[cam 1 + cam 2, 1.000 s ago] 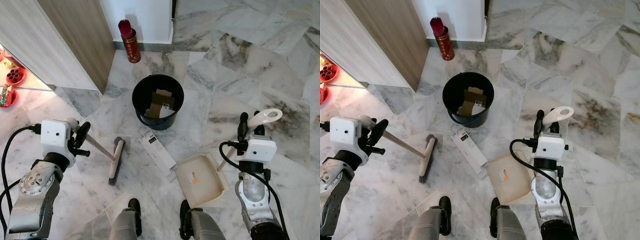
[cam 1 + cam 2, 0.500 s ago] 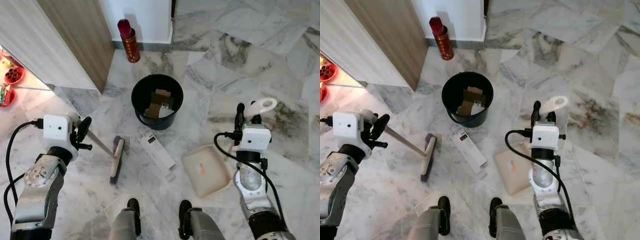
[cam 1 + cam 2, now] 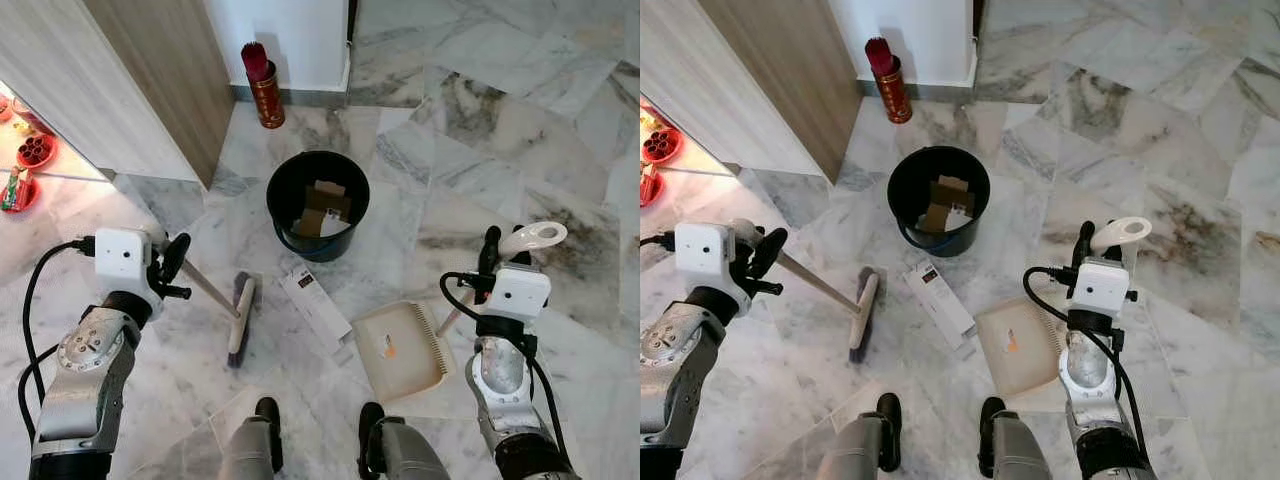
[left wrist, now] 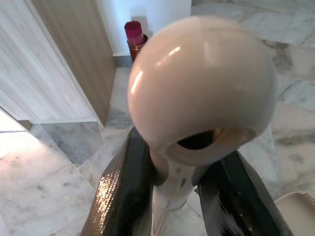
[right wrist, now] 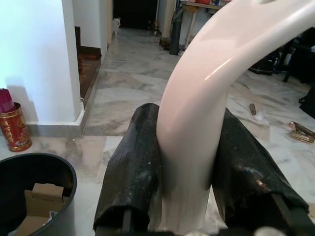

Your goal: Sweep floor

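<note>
Left gripper [image 3: 172, 268]: we clamp the broom [image 3: 240, 320]; its brush head rests on marble left of the carton.
Carton [image 3: 316, 307]: flat white box on the floor, between brush and pan.
Right gripper [image 3: 490, 268]: we grip the dustpan [image 3: 400, 350] handle, fingers closed around it.
Technique: we'd keep the pan lip flat, then sweep rightward.
Textures: glossy veined marble floor [image 3: 560, 130], smooth beige plastic, round black bin [image 3: 317, 203].

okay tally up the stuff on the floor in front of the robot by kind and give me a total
Brush: 1
Dustpan: 1
Black bin: 1
Flat box on the floor: 1
Red canister by the wall: 1
Total: 5
</note>
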Controlling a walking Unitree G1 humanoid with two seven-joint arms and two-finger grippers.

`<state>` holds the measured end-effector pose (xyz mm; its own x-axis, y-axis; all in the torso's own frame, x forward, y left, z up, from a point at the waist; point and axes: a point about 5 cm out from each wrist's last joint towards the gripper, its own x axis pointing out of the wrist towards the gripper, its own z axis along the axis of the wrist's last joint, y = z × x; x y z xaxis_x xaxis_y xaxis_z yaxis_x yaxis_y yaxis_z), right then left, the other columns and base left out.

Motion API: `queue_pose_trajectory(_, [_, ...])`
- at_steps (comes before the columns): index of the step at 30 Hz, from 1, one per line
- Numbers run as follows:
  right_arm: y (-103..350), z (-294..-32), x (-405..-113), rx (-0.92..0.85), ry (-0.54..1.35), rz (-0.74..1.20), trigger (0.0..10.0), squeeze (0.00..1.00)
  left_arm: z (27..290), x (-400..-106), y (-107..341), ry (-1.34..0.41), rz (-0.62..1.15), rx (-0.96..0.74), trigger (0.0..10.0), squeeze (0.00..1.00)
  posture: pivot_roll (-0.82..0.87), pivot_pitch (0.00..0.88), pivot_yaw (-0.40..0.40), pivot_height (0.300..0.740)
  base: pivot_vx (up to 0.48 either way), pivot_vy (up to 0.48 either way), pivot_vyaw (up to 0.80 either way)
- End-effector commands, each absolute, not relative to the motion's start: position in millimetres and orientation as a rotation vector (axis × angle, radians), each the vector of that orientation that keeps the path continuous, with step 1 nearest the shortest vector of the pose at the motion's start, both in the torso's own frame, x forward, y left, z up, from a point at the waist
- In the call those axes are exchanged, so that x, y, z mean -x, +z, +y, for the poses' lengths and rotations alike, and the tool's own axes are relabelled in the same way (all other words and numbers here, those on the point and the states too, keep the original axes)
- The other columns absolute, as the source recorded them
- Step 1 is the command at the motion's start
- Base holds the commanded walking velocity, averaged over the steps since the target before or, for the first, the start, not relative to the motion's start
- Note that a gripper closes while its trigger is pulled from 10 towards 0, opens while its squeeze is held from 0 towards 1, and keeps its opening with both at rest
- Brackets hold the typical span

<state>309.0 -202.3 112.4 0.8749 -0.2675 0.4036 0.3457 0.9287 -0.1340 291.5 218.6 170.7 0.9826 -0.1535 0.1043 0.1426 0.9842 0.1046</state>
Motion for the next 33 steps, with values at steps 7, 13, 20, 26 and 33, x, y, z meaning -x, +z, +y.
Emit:
queue_pose_trajectory(7, [92.7, -218.3, -295.4, 0.243, -0.412, -0.308, 10.0, 0.0, 218.5, -289.6, 162.9, -0.18, -0.079, -0.058, 10.0, 0.0, 0.22, 0.349, 0.076, 0.74, 0.0, 0.0, 0.0])
queue_pose_trajectory(13, [93.1, -216.0, -294.0, 0.245, -0.412, -0.324, 10.0, 0.0, 219.1, -287.5, 158.4, -0.198, -0.038, -0.05, 10.0, 0.0, 0.22, 0.358, 0.082, 0.74, 0.0, 0.0, 0.0])
queue_pose_trajectory(20, [92.4, -215.9, -293.5, 0.249, -0.418, -0.323, 10.0, 0.0, 192.5, -267.7, 133.3, -0.537, 0.228, -0.032, 10.0, 0.0, 0.23, 0.358, 0.084, 0.74, 0.0, 0.0, 0.0])
queue_pose_trajectory(26, [92.4, -216.0, -293.4, 0.248, -0.424, -0.324, 10.0, 0.0, 184.4, -253.4, 129.9, -0.696, 0.326, -0.053, 10.0, 0.0, 0.23, 0.357, 0.084, 0.74, 0.0, 0.0, 0.0])
queue_pose_trajectory(33, [93.0, -216.0, -294.7, 0.248, -0.431, -0.323, 10.0, 0.0, 177.5, -246.1, 145.0, -0.834, 0.357, -0.04, 10.0, 0.0, 0.24, 0.349, 0.087, 0.74, 0.0, 0.0, 0.0])
